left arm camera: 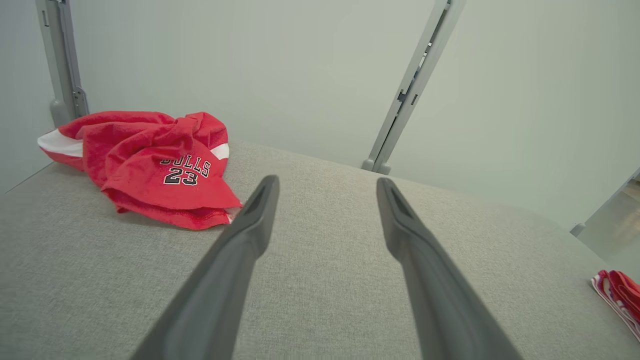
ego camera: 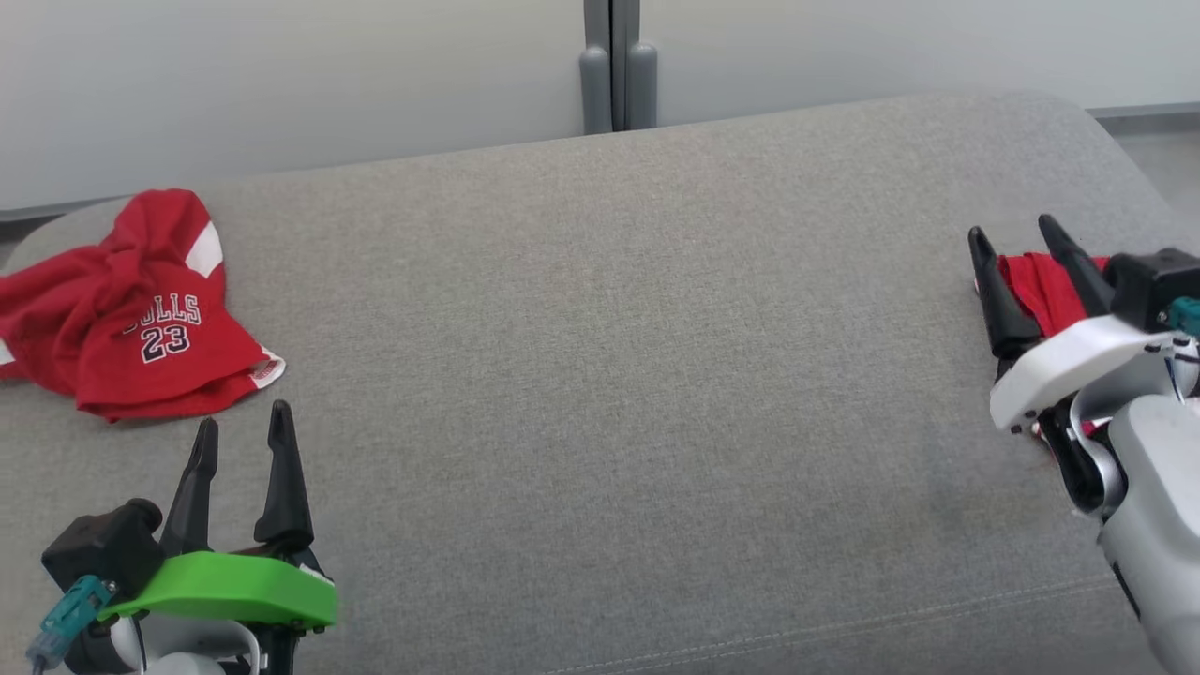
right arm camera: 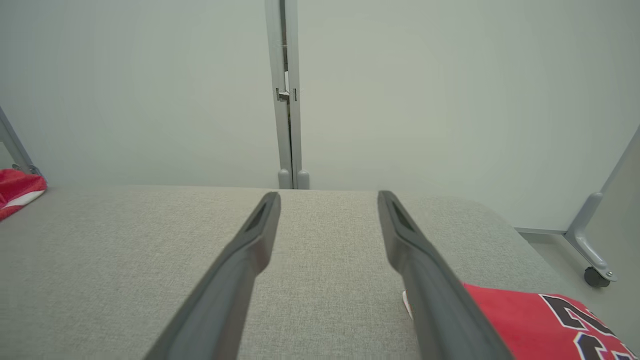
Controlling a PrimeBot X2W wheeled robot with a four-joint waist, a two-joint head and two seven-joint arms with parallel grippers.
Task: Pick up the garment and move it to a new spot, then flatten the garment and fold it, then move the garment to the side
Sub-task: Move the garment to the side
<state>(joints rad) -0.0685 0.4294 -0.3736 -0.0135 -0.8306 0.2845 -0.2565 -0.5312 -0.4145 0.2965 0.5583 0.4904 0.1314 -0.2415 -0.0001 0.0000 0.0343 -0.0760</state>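
Bright, even, diffuse light; soft faint shadows; sharp frames, wrist views bowed at edges.

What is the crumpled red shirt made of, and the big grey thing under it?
Shirt: soft matte cloth, probably a sports-jersey knit. It slumps in loose folds and has "BULLS 23" on it, printed or stitched.
Grey cushion: woven upholstery fabric, likely over padding. A fine weave shows, the edges are rounded, and a stitched seam runs along the near side.

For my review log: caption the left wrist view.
Open left pincer points across the grey cushion, beside a crumpled red Bulls 23 jersey; another red garment lies far right.
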